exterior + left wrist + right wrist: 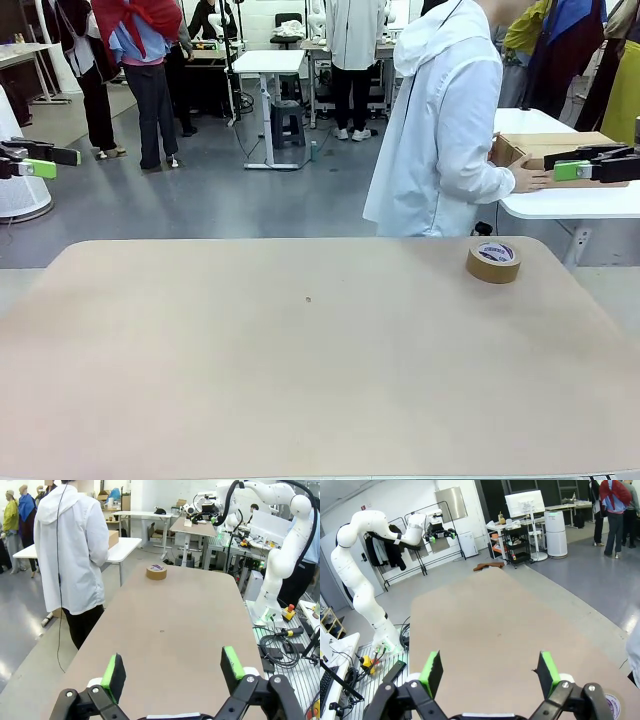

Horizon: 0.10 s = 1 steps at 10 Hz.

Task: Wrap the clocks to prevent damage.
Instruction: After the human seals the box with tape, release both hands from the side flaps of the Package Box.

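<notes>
The clocks are out of view. My left gripper [55,162] hovers open at the left edge, high above the tan table [300,380]. In the left wrist view its green pads [114,670] stand wide apart over the bare tabletop, nothing between them. My right gripper [556,165] hangs open at the far right, level with the person's hand. Its own view shows the right gripper [490,667] spread wide with nothing held.
A brown tape roll [494,261] lies near the table's far right corner. A person in a white hooded coat [440,130] stands turned away, hands on a brown carton [545,148] that rests on a white side table [580,203]. Other people stand farther back.
</notes>
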### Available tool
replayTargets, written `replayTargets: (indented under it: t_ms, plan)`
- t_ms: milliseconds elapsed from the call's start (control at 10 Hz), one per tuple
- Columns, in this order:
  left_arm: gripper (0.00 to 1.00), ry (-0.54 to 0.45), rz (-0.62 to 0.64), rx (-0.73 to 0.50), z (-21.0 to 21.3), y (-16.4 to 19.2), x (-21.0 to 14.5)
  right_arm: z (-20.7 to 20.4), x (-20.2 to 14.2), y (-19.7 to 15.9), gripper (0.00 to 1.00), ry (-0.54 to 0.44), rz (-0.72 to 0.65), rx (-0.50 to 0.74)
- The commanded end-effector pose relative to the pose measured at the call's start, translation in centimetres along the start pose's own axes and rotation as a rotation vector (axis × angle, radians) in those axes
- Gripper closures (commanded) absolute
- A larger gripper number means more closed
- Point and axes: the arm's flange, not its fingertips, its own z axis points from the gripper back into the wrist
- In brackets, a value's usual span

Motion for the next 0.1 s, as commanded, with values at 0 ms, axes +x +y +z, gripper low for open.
replayTargets:
  t_ms: [0]
  plan:
    - [0.0, -0.003, -0.003, -0.005, 0.12, -0.11, 0.34, 0.0, -0.07, -0.02, 0.0, -0.002, -0.001, 0.002]
